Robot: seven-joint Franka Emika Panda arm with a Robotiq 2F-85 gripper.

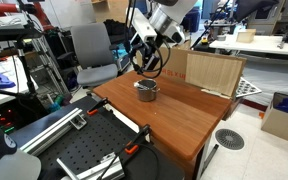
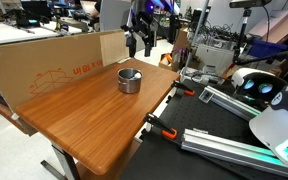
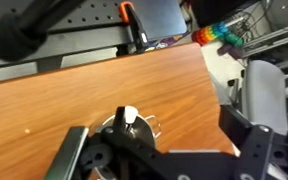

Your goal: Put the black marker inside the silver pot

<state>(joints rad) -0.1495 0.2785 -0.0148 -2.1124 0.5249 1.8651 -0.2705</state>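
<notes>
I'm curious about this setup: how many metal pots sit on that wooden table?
1. The silver pot stands on the wooden table, beneath the robot arm. None looks hidden.

The silver pot (image 2: 130,80) stands upright on the wooden surface (image 2: 94,125), toward its far end. The tool (image 2: 141,45) hangs beyond the pot and apart from it, fingers pointing down; whether anything sits between them is too small to tell. A cardboard panel (image 2: 64,62) with red print stands along the surface's left edge. An orange clamp (image 2: 154,125) sits at the right edge.
</notes>
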